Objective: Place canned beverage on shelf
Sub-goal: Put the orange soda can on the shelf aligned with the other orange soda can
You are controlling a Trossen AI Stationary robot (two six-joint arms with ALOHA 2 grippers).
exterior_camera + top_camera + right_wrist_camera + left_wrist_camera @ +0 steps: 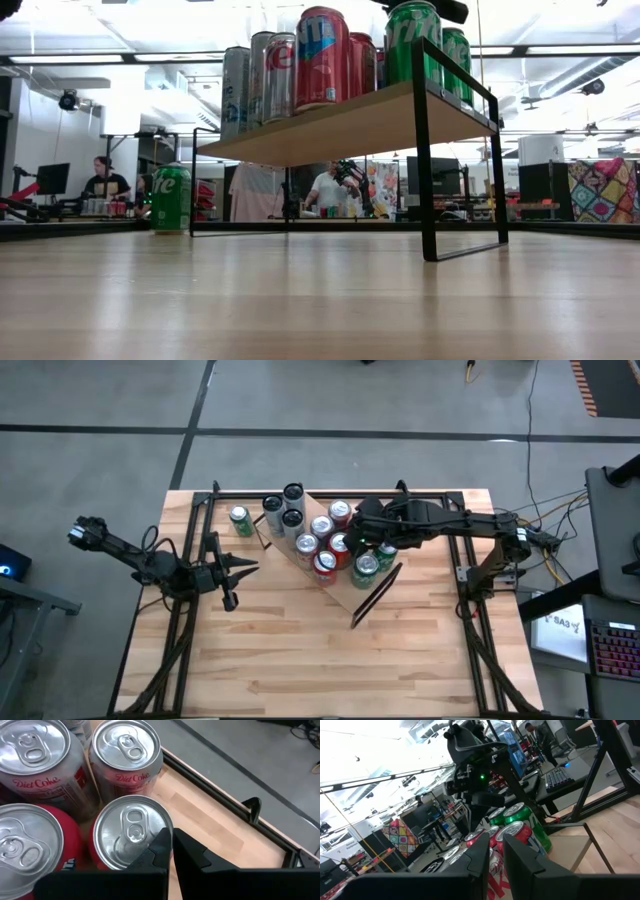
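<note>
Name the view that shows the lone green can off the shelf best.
The low view: the green can stands upright on the tabletop, left of the shelf, label visible. The high view shows its top and some of its side. Neither wrist view shows it clearly.

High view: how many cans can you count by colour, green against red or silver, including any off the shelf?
Green cans: 3
Red or silver cans: 8
Total visible: 11
</note>
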